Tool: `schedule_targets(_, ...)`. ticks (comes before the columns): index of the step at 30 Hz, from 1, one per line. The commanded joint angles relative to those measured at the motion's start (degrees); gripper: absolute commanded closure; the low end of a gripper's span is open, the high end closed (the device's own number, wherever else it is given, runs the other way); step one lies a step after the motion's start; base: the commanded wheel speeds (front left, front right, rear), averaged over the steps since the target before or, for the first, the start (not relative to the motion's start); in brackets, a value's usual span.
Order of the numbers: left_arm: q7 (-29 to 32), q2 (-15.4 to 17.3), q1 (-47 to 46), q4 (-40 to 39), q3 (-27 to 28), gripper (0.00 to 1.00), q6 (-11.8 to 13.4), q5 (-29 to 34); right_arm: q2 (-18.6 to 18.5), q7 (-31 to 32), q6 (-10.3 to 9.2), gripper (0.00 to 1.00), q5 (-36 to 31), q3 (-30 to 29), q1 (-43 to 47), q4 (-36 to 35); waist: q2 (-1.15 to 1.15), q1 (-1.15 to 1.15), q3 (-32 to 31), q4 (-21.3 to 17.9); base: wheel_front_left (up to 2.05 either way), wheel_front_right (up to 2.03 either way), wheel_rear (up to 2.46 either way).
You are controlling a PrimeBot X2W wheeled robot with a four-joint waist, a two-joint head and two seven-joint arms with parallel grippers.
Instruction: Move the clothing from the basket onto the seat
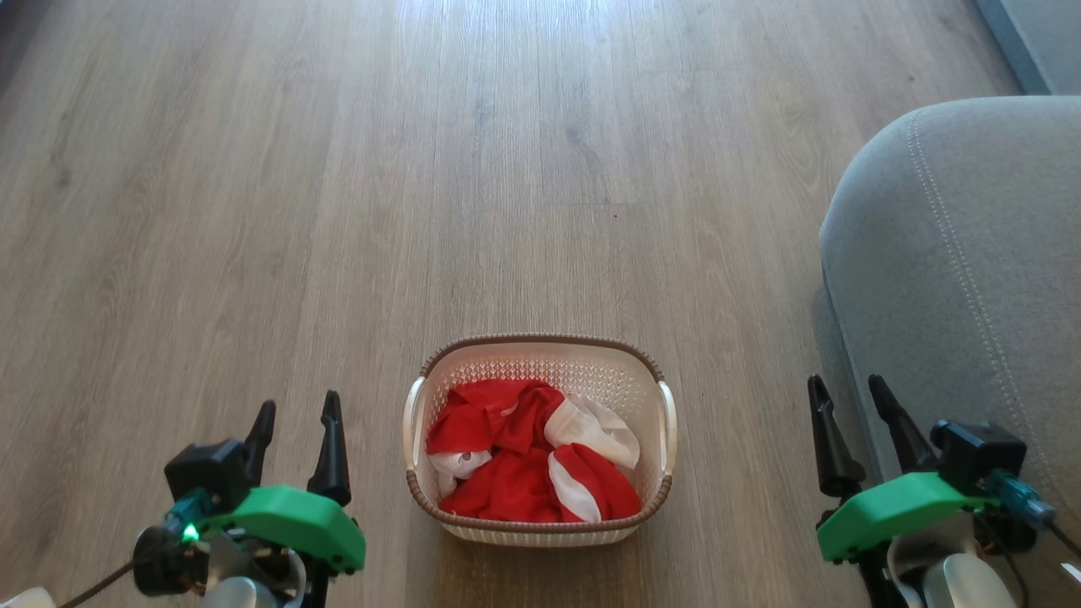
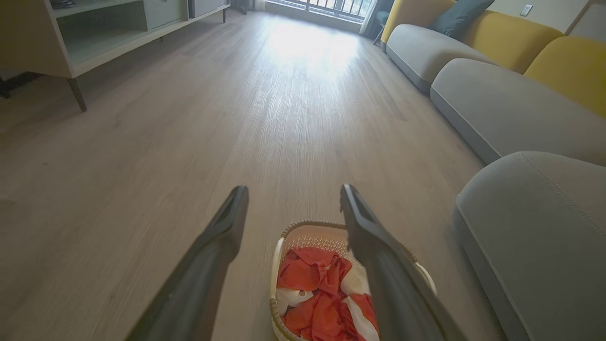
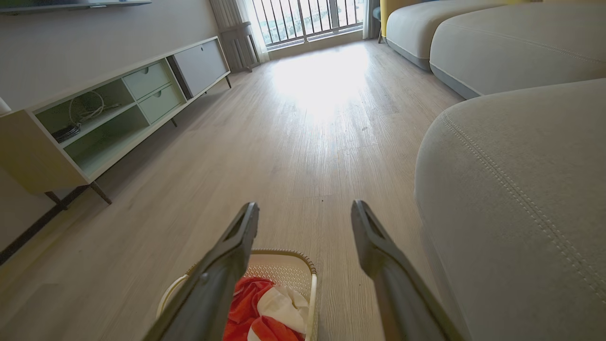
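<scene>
Seat (image 1: 971, 253) cut off at 3 o'clock, basket (image 1: 540, 340) bottom hidden under red-and-white clothing (image 1: 524, 464) at 6 — left gripper (image 1: 300, 401) at 7, right gripper (image 1: 845, 382) at 5, fingers up, spread wide, empty

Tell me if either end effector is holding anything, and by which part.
Nothing is held. The left end effector and the right end effector stand open and empty beside the basket, with the clothing lying inside it.
</scene>
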Motion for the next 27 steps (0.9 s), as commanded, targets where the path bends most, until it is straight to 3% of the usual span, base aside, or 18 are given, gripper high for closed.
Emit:
schedule_targets(1, -1.22, 1.29, -2.92, -2.37, 0.88, 0.00, 0.88, 3.06, -0.68, -1.41, -0.01, 0.00, -2.90, 1.15, -2.12, -2.36, 0.00, 0.00, 0.03, 0.03, 0.00, 0.00, 0.00)
schedule_targets(27, -5.41, -0.24, -2.22, -2.67, 1.87, 0.00, 0.44, 18.83, -0.85, -5.64, -0.01, 0.00, -17.46, 1.95, -1.76, -3.62, 0.00, 0.00, 0.20, 0.29, 0.00, 0.00, 0.00)
